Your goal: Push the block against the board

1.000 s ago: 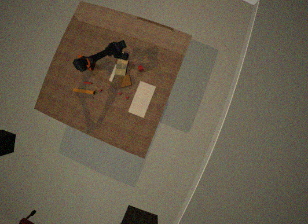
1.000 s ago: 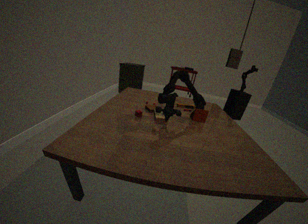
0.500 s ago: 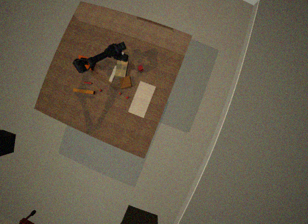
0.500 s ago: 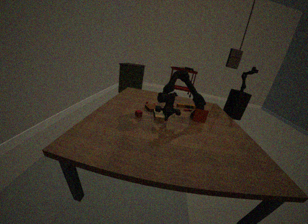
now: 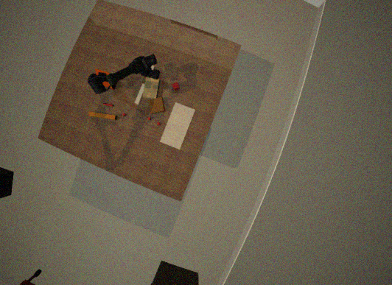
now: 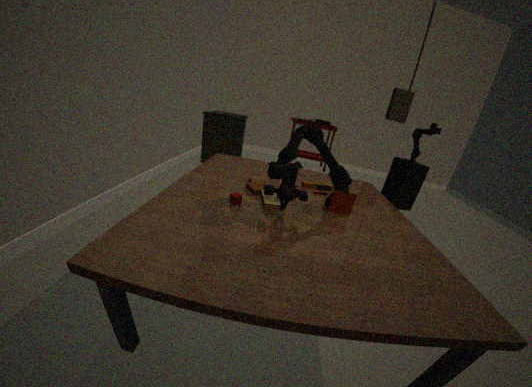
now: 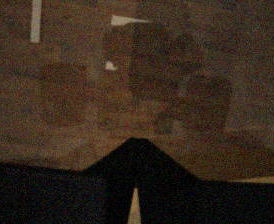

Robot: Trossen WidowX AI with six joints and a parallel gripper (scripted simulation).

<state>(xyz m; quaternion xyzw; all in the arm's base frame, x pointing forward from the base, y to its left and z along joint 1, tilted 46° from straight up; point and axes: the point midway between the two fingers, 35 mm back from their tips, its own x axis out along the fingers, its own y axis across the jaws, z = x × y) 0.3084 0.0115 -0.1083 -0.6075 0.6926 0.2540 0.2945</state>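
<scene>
A tan rectangular piece [image 5: 150, 92] [image 6: 271, 202], which I take for the board, lies flat in the middle of the table. A brown four-sided piece [image 5: 158, 105] [image 6: 254, 186], probably the square block, lies at its end away from my hand in the top view. The two look very close or touching at a corner, with sides at an angle; the dim picture does not show whether any edges are even. My gripper [image 5: 154, 74] [image 6: 283, 206] [image 7: 138, 146] is shut and empty, low at the tan piece's near end; contact is unclear.
A white stick [image 5: 139, 94] lies beside the tan piece. A red cube [image 5: 175, 86] [image 6: 235, 198] lies to one side. An orange bar [image 5: 103, 115] and several small red bits lie farther off. A bright white rectangle [image 5: 177, 126] shows on the table.
</scene>
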